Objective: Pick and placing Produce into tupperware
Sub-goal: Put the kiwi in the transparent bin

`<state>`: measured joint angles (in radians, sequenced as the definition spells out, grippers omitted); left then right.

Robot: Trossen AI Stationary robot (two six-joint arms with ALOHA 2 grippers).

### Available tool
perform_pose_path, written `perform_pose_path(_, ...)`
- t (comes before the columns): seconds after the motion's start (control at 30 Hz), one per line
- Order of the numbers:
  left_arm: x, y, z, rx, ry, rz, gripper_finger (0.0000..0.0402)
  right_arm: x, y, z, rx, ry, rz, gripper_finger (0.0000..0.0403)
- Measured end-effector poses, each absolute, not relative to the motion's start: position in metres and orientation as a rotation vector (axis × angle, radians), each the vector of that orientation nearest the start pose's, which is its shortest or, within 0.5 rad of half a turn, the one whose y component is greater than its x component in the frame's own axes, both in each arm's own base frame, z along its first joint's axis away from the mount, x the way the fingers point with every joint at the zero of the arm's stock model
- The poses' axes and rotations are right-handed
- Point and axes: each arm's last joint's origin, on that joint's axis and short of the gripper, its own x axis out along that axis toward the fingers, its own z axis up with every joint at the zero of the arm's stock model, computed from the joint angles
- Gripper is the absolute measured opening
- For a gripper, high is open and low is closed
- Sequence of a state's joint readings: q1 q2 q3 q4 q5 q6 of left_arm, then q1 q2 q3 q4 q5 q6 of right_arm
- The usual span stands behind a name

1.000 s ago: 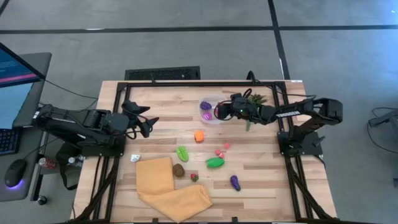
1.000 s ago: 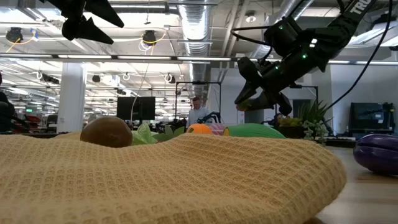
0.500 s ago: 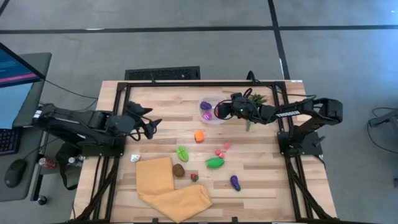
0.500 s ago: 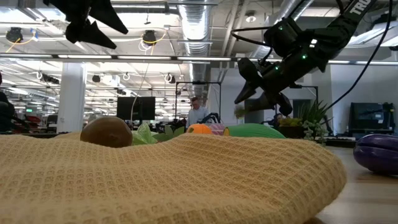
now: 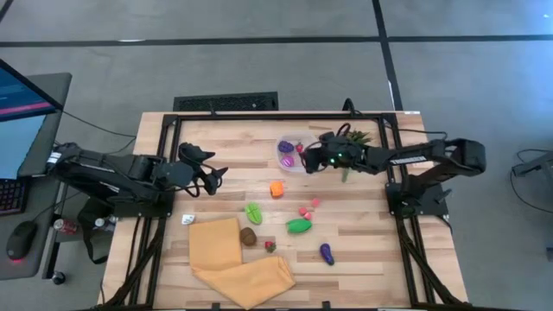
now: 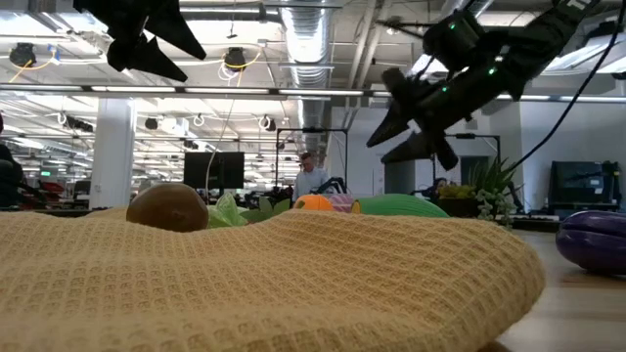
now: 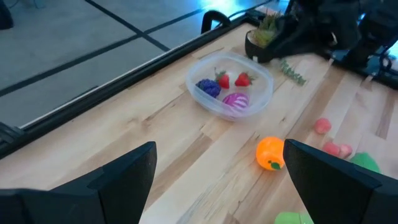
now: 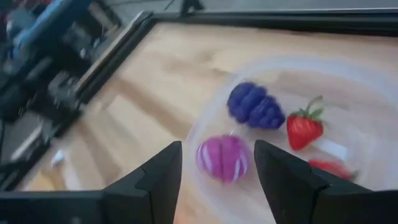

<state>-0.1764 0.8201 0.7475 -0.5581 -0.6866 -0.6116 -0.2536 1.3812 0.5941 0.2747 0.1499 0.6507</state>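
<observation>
four pieces of produce sit in the tub [image 7: 229,87] as i count them: a purple bunch [image 7: 209,88], a magenta piece [image 7: 235,101] and two small strawberries [image 7: 244,79], so i'd call the job about a third done. the tub stands at the far side of the counter [image 5: 225,151], just beside the potted plant [image 5: 356,138]. still out on the wood i see an orange piece [image 5: 276,188], a leafy green one [image 5: 253,212], a green one [image 5: 299,225], a cluster of small pink-red bits [image 5: 308,208], a brown one [image 5: 248,236] by the edge of the yellow cloth [image 5: 238,262], a small red bit [image 5: 270,246] next to it, and a purple one [image 5: 327,253] nearest the front. my right gripper [image 8: 214,168] hangs above the tub with its jaws parted and nothing between them; the wrist view looks straight down past the fingers onto the fruit inside. my left gripper [image 5: 214,178] hovers wide and empty over bare wood at the left, well apart from everything. against a second ago, the right gripper then had something small pinched between its tips over the tub; now that is gone and the jaws have spread, and the whole gripper sits higher in the low view, so i judge it has just dropped a strawberry in. the left gripper has crept a little toward the middle.
</observation>
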Motion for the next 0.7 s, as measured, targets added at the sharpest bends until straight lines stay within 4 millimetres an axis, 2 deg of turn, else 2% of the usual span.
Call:
perform_pose_path(0.3, 0.16, -0.01, 0.287, -0.291, 0.406, 0.639, 0.0341, 0.233, -0.025, 0.2, 0.486, 0.596, -0.403, 0.0206)
perform_pose_path(0.47, 0.16, -0.01, 0.287, -0.286, 0.405, 0.646, 0.0341, 0.223, -0.005, 0.204, 0.455, 0.655, -0.342, 0.0198)
perform_pose_path(0.7, 0.16, -0.01, 0.286, -0.286, 0.406, 0.646, 0.0341, 0.213, 0.02, 0.197, 0.428, 0.77, -0.328, 0.0189)
